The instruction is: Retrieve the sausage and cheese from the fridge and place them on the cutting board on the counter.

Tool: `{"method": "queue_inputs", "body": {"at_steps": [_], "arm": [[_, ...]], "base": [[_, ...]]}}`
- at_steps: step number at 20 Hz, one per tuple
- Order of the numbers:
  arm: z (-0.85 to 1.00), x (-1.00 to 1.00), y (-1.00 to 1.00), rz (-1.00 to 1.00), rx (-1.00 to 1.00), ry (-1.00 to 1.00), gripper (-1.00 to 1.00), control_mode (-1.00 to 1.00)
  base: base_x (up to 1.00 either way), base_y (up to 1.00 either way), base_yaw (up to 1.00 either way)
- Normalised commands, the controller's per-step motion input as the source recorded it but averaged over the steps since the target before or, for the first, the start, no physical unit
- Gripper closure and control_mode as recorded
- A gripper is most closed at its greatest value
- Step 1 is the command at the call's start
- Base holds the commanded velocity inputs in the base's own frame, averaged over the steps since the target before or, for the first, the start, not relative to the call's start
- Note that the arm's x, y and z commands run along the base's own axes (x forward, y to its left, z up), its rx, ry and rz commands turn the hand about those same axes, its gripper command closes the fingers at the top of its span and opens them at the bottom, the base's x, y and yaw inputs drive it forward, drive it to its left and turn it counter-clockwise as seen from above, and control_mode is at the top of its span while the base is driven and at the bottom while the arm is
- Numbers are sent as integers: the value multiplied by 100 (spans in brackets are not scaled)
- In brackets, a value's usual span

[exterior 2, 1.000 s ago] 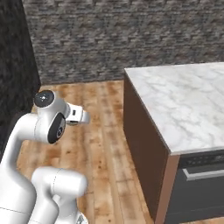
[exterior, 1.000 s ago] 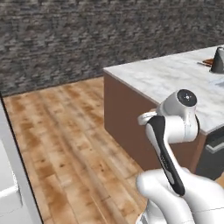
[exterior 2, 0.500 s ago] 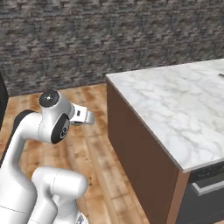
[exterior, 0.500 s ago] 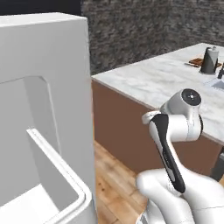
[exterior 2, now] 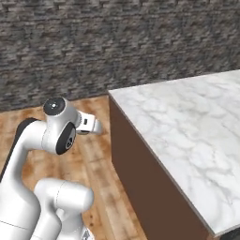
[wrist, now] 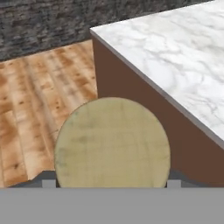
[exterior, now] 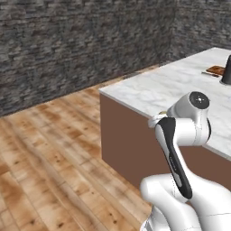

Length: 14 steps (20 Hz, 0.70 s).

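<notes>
My gripper is clamped on the cheese, a tan round face between my 2 fingertips. The counter lies ahead and right, the cutting board far across it.

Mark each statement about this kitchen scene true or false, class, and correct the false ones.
1. The gripper holds the cheese. True: in the hand view the tan-yellow piece sits between the finger tips.
2. The counter has a dark wooden top. False: its top is white marble with grey veins, over brown sides.
3. The cutting board lies on the floor. False: it lies on the counter, at the far end in the left base view.
4. The floor is made of wooden planks. True.
5. The wall behind is smooth and white. False: it is dark, rough stone.
</notes>
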Motion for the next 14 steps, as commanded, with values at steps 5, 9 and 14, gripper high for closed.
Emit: {"method": "queue_inputs", "body": {"at_steps": [5,9,14], "arm": [[0,0,0,0,0,0,100,100],[0,0,0,0,0,0,100,100],[0,0,0,0,0,0,100,100]], "base": [[80,39,-3],[74,100,-16],[96,100,-23]]}}
